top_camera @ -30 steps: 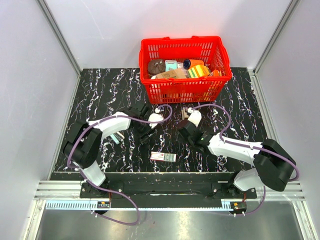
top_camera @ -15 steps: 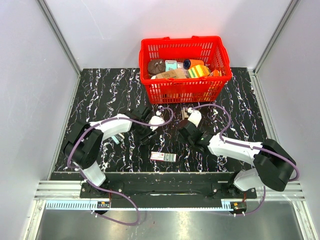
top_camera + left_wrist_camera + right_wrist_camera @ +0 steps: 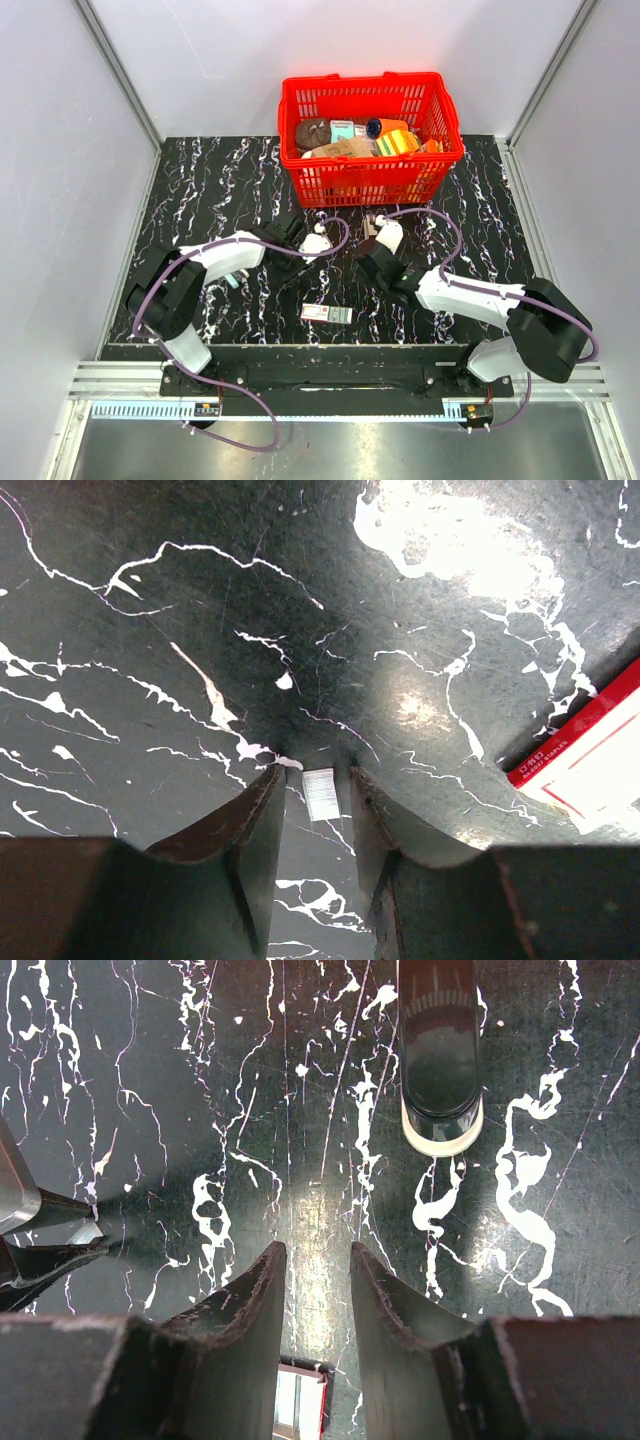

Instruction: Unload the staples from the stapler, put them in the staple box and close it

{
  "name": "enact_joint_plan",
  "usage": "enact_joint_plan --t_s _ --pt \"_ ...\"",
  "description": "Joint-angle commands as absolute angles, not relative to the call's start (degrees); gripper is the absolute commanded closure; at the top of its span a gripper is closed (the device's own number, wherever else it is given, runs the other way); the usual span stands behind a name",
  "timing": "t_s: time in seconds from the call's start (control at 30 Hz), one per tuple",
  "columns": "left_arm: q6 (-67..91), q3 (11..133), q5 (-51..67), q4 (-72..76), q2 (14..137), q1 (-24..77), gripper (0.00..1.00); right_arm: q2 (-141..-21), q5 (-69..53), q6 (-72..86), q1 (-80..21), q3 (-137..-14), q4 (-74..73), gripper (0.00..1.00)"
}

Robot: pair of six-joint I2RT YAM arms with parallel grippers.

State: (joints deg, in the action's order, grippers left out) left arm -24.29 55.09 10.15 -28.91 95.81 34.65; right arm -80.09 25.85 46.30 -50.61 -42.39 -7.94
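Jaws, left gripper [image 3: 316, 772]: narrowly apart, staple strip [image 3: 322, 796] bracketed | jaws, right gripper [image 3: 316, 1247]: apart, stapler [image 3: 440, 1050] located ahead-right, untouched

The left tool [image 3: 318, 772] shifts right, toward the middle of the desk [image 3: 150, 630]. Its jaws narrow and now bracket a small white strip [image 3: 322, 795] lying on the desk.

Red-and-white box [image 3: 592, 762] — tiny white print on red edge, seemingly "STAPLES"; rest illegible.
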Motion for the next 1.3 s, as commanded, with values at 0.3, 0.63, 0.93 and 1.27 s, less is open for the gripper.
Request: enact_joint_plan --t_s 0.3,0.63,0.93,1.27 --pt "-23.82 52.47 7.21 -30.50 94.22 35.42 0.78 -79.10 26.72 46.50 -50.10 -43.15 -6.85 0.62" --pt "-23.73 54.76 8.26 -31.82 94.39 35.51 0.97 -79.37 26.37 46.23 -50.10 -43.86 -7.38 0.62" --pt "-23.91 71.78 13.52 -45.24 91.15 33.76 1.00 -75.07 25.49 41.76 -50.19 -49.74 -9.58 0.62" --pt "-4.43 81.40 53.66 -39.58 80.17 17.94 1.00 -61.27 9.95 36.83 -50.10 -49.48 2.63 0.47"
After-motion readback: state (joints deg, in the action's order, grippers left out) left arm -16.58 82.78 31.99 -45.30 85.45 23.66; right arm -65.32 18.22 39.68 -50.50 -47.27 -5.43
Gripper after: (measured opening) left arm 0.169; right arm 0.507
